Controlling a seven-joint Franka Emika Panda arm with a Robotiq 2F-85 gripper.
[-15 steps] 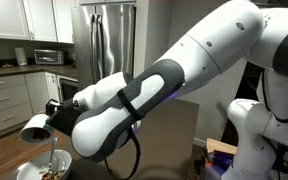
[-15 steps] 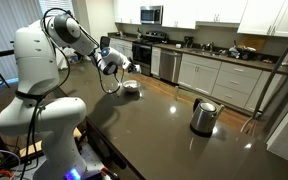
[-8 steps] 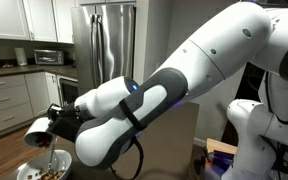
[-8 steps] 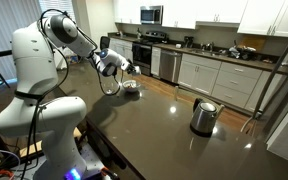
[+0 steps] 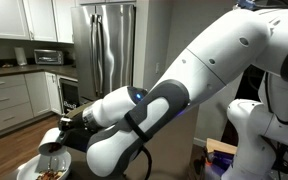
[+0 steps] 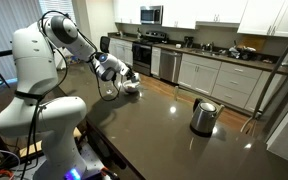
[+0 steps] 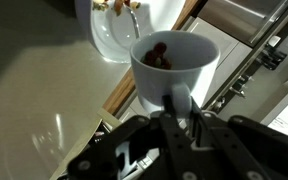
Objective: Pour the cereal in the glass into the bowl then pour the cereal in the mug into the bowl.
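My gripper (image 7: 179, 108) is shut on the handle of the small white mug (image 7: 176, 68). A few reddish-brown cereal pieces (image 7: 159, 55) lie inside the mug. The wide white bowl (image 7: 109, 35) lies just beyond it on the counter, holding cereal and a metal spoon (image 7: 132, 6). In an exterior view the mug (image 5: 52, 146) hangs tilted just above the bowl (image 5: 32, 172), with the gripper (image 5: 68, 130) behind it. In the other exterior view the gripper (image 6: 121, 76) is right next to the bowl (image 6: 132, 87). What looks like a clear glass (image 7: 52, 132) stands on the counter near the gripper.
A steel kettle (image 6: 203, 116) stands further along the dark counter (image 6: 164, 130). The counter's edge (image 7: 119, 95) runs close under the mug. Kitchen cabinets and a stove (image 6: 144, 55) lie behind. A fridge (image 5: 106, 45) stands behind the arm.
The arm has lowered the mug and brought it closer over the bowl. The bowl and kettle have not moved.
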